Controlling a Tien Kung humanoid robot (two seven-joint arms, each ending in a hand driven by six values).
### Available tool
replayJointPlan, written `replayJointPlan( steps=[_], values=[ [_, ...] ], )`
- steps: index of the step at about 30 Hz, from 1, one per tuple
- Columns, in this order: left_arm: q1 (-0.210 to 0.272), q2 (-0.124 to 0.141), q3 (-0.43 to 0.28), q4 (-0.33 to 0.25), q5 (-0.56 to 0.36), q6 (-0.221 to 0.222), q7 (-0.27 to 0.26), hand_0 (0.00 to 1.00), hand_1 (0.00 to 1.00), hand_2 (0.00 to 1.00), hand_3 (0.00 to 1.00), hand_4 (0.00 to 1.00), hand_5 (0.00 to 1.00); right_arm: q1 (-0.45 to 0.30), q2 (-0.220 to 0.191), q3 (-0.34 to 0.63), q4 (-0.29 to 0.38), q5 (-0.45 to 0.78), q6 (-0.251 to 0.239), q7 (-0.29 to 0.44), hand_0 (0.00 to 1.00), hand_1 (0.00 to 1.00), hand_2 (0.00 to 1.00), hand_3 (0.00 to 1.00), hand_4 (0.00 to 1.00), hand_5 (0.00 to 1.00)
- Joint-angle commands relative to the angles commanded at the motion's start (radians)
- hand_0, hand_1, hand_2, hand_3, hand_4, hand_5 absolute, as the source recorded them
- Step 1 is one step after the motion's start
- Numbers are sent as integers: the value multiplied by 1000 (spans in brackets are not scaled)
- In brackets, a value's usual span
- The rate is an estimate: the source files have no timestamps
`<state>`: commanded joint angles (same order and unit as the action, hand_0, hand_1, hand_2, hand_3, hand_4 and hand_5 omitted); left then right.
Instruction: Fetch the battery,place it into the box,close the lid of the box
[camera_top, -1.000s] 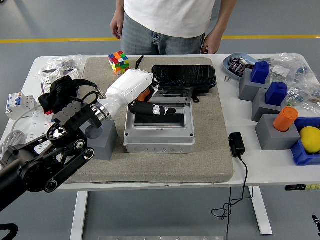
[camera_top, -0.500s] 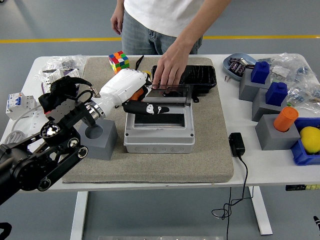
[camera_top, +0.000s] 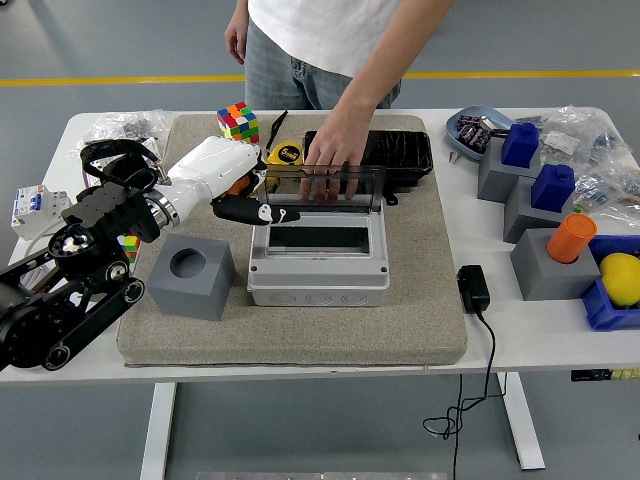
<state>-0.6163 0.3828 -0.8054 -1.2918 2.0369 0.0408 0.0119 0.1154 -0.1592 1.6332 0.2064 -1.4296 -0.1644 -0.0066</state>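
Note:
The grey box (camera_top: 318, 276) stands mid-table on the felt mat (camera_top: 410, 325), its dark inside showing. A person's hand (camera_top: 335, 158) reaches in from the far side and holds the box's clear lid (camera_top: 345, 186) raised at the back edge. My left hand (camera_top: 262, 211), white-backed with black digits, hovers just left of the box's back left corner. A bit of orange (camera_top: 237, 186) shows under its palm; I cannot tell what it is or whether it is held. No battery shows clearly.
A grey cube with a hole (camera_top: 190, 275) stands left of the box. Behind the box lie a black tray (camera_top: 395, 150), a yellow tape measure (camera_top: 286, 154) and a Rubik's cube (camera_top: 238, 122). A black charger (camera_top: 473, 288) and grey blocks (camera_top: 545, 265) stand at the right.
My left hand has drawn back left, off the box. The person's hand came in from the far side and reached to the already raised clear lid.

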Motion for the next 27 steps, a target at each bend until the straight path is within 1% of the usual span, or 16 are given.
replayJointPlan(
  steps=[1, 4, 6, 7, 10, 12, 13, 15, 17, 18, 19, 21, 23, 24, 25, 27],
  values=[
    [3, 17, -8, -2, -3, 1, 0, 29, 2, 2, 4, 998, 828, 0, -1, 6, -1, -4, 0, 0, 874, 861, 810, 826, 998, 998],
    [14, 53, -40, 9, -19, 4, -8, 29, 2, 2, 4, 998, 828, 1, -2, 11, -1, -4, 1, 1, 874, 861, 810, 826, 998, 998],
    [24, 66, -61, 18, -27, 5, -18, 29, 2, 2, 4, 998, 828, 3, -2, 11, -1, -4, 1, 2, 874, 861, 810, 826, 998, 998],
    [35, 70, -73, 19, -38, 8, -24, 29, 2, 2, 3, 998, 813, 4, -3, 9, 0, -2, 1, 2, 875, 861, 810, 826, 998, 998],
    [70, 79, -112, 16, -89, 13, -41, 29, 2, 2, 3, 998, 813, 7, -4, 6, 1, 3, 0, 3, 875, 861, 810, 826, 998, 998],
    [107, 87, -137, 3, -164, 11, -59, 29, 2, 2, 3, 998, 813, 8, -6, 8, 1, 4, -1, 4, 875, 861, 810, 826, 998, 998],
    [127, 93, -144, -11, -203, 9, -67, 28, 2, 2, 9, 960, 576, 8, -6, 12, 0, 1, -1, 4, 874, 860, 810, 826, 998, 998],
    [153, 110, -150, -36, -290, 4, -72, 28, 2, 2, 9, 960, 576, 7, -7, 17, -1, -3, 0, 4, 874, 860, 810, 826, 998, 998],
    [176, 140, -144, -63, -364, -1, -75, 28, 2, 2, 9, 960, 576, 7, -7, 20, -1, -4, 0, 3, 874, 860, 810, 826, 998, 998],
    [183, 157, -137, -74, -408, -2, -75, 28, 2, 2, 9, 960, 576, 7, -8, 24, -2, -6, 0, 3, 874, 860, 810, 826, 998, 998],
    [192, 174, -120, -93, -446, 3, -78, 28, 2, 2, 10, 931, 563, 7, -8, 28, -2, -9, 0, 3, 874, 860, 810, 826, 998, 998],
    [202, 191, -93, -122, -535, 10, -82, 28, 2, 2, 10, 931, 563, 8, -9, 30, -2, -10, 0, 3, 874, 860, 810, 826, 998, 998],
    [206, 191, -71, -146, -598, 19, -84, 28, 2, 2, 10, 931, 563, 9, -10, 31, -2, -10, 0, 3, 874, 860, 810, 826, 998, 998],
    [206, 183, -53, -159, -630, 20, -85, 28, 2, 2, 10, 931, 563, 10, -11, 30, -1, -9, 0, 3, 874, 860, 810, 826, 998, 998],
    [206, 179, -43, -164, -647, 22, -85, 28, 2, 2, 11, 891, 552, 11, -11, 30, -1, -8, 0, 4, 873, 860, 810, 826, 998, 998],
    [205, 170, -23, -168, -669, 29, -84, 28, 2, 2, 11, 891, 552, 13, -12, 27, 0, -4, -1, 4, 873, 860, 810, 826, 998, 998]
  ],
)
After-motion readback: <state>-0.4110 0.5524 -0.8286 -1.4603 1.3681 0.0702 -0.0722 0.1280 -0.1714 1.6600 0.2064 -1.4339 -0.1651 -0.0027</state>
